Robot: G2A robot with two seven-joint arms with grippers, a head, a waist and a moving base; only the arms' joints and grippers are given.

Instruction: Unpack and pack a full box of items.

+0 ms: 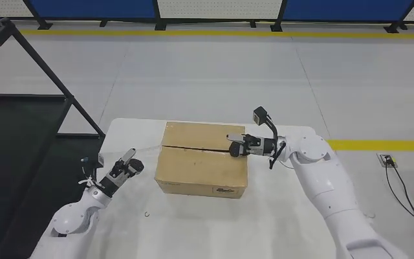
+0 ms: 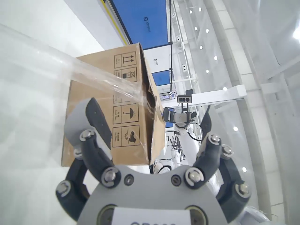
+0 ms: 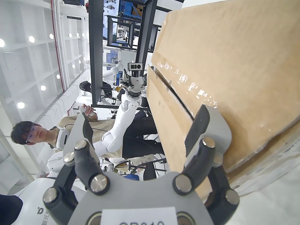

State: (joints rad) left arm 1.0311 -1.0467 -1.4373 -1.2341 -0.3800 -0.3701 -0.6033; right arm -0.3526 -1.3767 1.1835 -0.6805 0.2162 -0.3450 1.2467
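Cardboard box (image 1: 202, 163) between empty, wide-open pincers: right pincer (image 1: 229, 145) over its seam (image 1: 194, 148), left pincer (image 1: 130, 154) alongside.

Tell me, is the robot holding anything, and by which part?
Nothing. The right end effector is open at the box seam; the left end effector, open, sits apart.

A: Box (image 1: 202, 163) — where?
B: Centre of the top view, a little below the middle. Brown cardboard, flat on its base, long side across the frame.
A: State?
B: Flaps down, meeting at a middle seam (image 1: 194, 148) — dark gap from its left end to the right gripper. Glossy clear tape (image 3: 187, 83) runs along it; one strip lifts off an end face. Handling symbols (image 2: 125, 115) are printed on that end.
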